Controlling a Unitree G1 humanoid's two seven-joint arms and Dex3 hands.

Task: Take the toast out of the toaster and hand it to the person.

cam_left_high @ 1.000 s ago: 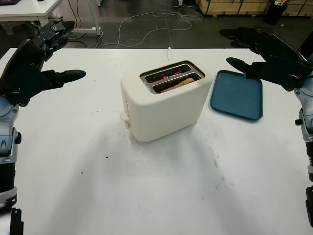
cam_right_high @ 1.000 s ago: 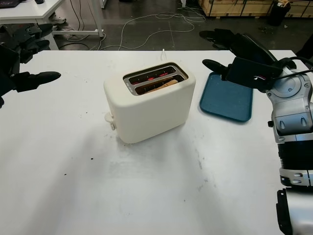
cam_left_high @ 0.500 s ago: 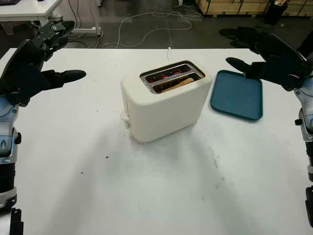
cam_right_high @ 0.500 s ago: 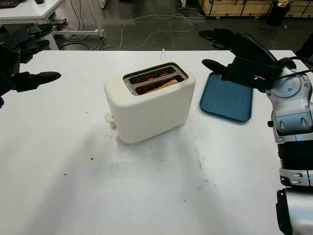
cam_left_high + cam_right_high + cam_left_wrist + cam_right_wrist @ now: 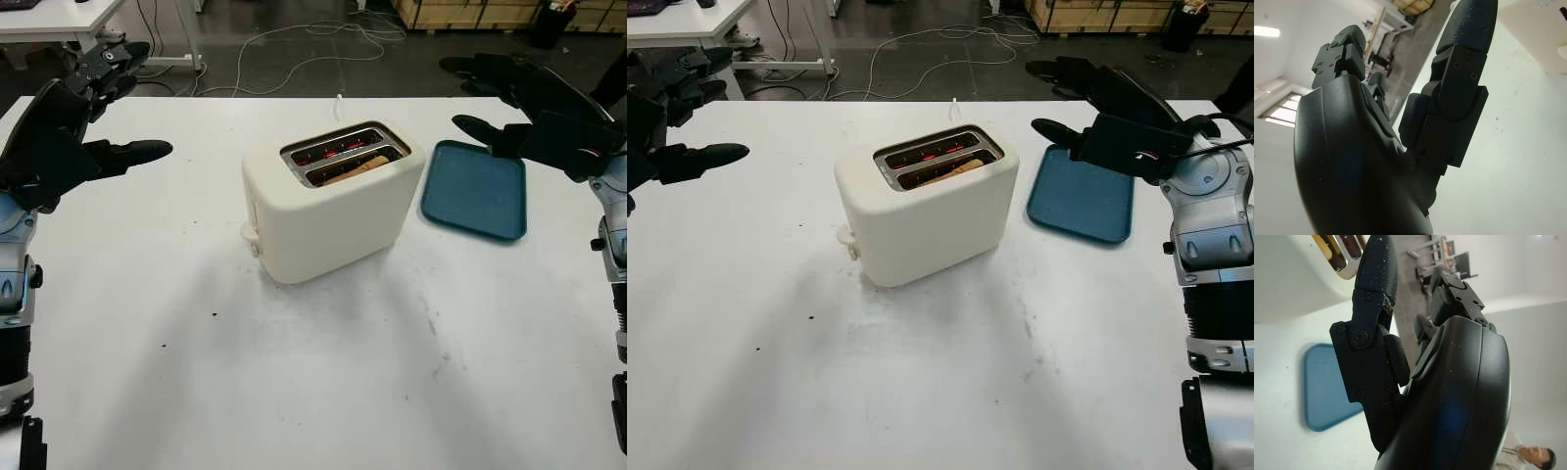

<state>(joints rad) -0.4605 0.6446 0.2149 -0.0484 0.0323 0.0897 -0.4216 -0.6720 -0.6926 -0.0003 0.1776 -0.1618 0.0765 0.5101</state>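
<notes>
A cream two-slot toaster [image 5: 328, 201] stands in the middle of the white table [image 5: 313, 372]. A slice of toast [image 5: 355, 168] sits down inside its nearer slot, and the heating wires glow red in the farther slot. My left hand [image 5: 83, 122] hovers open above the table's left side, well away from the toaster. My right hand [image 5: 519, 103] hovers open at the right, above the far edge of the blue tray [image 5: 475, 191]. A person [image 5: 1525, 455] appears at the edge of the right wrist view.
The blue tray lies flat just right of the toaster with nothing on it. Cables [image 5: 323, 44] trail over the dark floor behind the table. A white desk [image 5: 59, 20] stands at the back left, wooden crates [image 5: 470, 12] at the back right.
</notes>
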